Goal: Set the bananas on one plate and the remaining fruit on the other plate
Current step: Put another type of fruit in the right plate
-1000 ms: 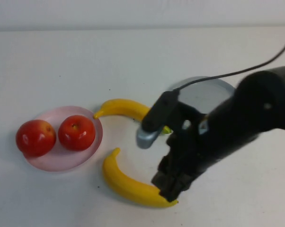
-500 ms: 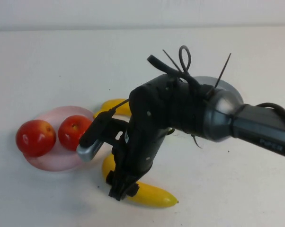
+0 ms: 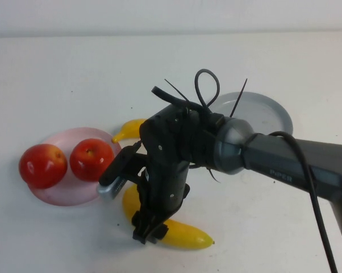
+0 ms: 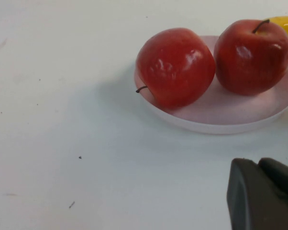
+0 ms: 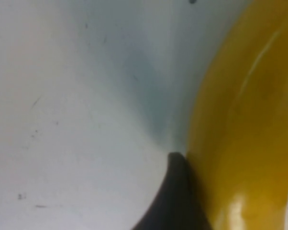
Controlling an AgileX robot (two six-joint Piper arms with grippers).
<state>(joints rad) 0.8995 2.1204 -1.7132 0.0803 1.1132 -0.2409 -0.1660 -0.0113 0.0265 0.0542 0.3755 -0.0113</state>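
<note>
Right pincer (image 3: 149,232), black, is lowered to the white table (image 3: 57,74) at the near banana (image 3: 179,233), a glossy curved yellow fruit lying in front of the pale pink plate (image 3: 74,193). In the right wrist view one dark fingertip (image 5: 175,191) rests on the table and presses directly against the side of that banana (image 5: 244,134). The opposite finger is not visible, but this pincer is apart, not clamped on the fruit. The right arm (image 3: 284,165), grey and black, reaches in from the right and covers most of the banana's middle.

The second yellow banana (image 3: 128,129) lies farther back, just beside the pink plate's far-right rim, with most of its length hidden behind the arm. Neither banana is on a plate.

Two glossy round red apples (image 3: 43,165) (image 3: 92,158) sit side by side on the pale pink plate, at the left of the table. The round shallow grey plate (image 3: 262,114) sits at the right rear, partly hidden by the arm.

Left pincer (image 4: 263,194) is low over the table near the pink plate; only a dark portion of it shows in the left wrist view, and it is shut.
</note>
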